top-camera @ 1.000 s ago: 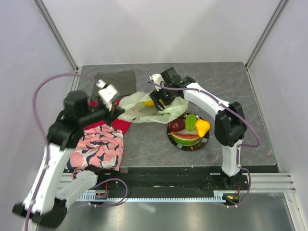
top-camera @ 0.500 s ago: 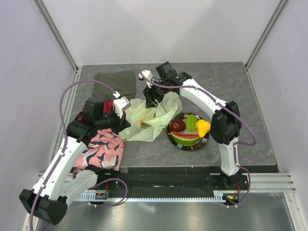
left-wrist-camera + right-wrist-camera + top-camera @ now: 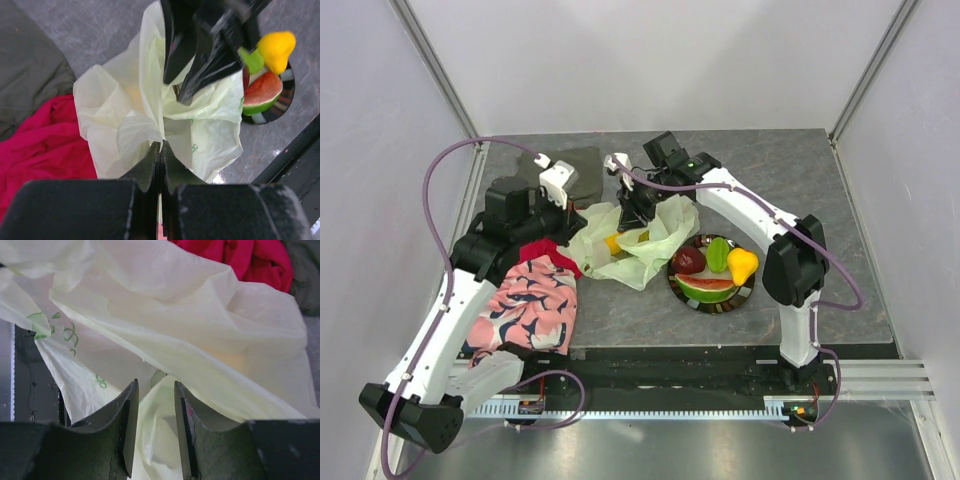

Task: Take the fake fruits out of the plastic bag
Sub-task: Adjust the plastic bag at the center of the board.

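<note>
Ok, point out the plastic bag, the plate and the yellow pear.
plastic bag [image 3: 642,262], top view, near crumpled fold.
plate [image 3: 712,309], top view, near rim.
yellow pear [image 3: 741,264], top view, its body.

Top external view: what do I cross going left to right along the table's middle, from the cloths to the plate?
patterned cloth → plastic bag → red apple → green piece → yellow pear; the three fruits sit on the plate.
</note>
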Robot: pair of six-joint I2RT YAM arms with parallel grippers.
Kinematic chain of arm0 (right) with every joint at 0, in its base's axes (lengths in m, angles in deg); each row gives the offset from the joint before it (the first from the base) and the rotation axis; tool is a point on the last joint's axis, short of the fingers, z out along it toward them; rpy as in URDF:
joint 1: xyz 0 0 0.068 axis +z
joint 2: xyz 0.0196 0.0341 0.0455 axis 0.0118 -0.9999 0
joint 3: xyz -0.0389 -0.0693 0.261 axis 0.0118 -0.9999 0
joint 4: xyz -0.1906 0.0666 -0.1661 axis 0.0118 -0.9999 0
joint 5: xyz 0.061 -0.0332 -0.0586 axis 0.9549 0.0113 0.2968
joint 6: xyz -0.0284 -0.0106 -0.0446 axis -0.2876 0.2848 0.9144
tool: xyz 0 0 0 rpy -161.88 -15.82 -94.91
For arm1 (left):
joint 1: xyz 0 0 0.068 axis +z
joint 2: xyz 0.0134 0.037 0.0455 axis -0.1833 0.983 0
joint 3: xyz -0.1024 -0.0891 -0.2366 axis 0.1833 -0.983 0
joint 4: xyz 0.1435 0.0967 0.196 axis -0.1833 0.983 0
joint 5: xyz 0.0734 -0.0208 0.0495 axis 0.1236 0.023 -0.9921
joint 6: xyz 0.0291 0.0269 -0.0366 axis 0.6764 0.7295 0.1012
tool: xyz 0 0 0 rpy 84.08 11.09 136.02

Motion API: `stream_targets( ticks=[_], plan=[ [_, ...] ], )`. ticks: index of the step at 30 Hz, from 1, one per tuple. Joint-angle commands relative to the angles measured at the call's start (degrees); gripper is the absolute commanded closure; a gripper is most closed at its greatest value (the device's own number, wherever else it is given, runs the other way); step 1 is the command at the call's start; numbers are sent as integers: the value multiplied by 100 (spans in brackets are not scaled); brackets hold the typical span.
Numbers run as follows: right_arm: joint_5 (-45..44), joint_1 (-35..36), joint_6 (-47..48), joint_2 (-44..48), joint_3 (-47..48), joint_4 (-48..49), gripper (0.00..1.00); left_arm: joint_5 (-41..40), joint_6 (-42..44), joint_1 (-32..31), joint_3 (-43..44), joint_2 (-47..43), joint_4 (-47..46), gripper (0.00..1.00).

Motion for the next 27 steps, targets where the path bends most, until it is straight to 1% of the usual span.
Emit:
stream_targets(
  ticks=[1, 8, 10, 12, 15, 16, 19, 21, 22, 25, 27],
  plan=[
    [442, 159, 36, -305, 342, 128, 59, -55, -607, 8, 255, -208, -213, 98],
    [293, 247, -290, -963, 650, 198, 58, -19, -678, 26, 228, -270, -327, 98],
    [126, 291, -430, -1069, 738, 277, 58, -19, -678, 61, 263, -217, -354, 98],
    [-171, 326, -710, -1149, 712, 540, 55, 24, -661, 70, 254, -226, -354, 98],
    [-664, 370, -1018, -1359, 808, 708, 47, 60, -625, 96, 158, -278, -354, 98],
    [-1100, 379, -1115, -1421, 835, 743, 42, 77, -634, 114, 97, -331, -345, 98],
    [-1761, 397, -1396, -1562, 835, 866, 30, 244, -678, 166, 17, -436, -275, 98],
    [-2009, 397, -1502, -1588, 774, 919, 27, 306, -669, 175, 35, -445, -213, 98],
    [-2114, 414, -1625, -1623, 748, 928, 22, 315, -660, 193, 35, -472, -161, 98],
    [-2597, 466, -1845, -1667, 668, 998, 15, 341, -634, 210, 61, -472, -82, 98],
    [-2616, 484, -1942, -1685, 625, 1007, 13, 376, -643, 210, 113, -490, -29, 98]
  ],
)
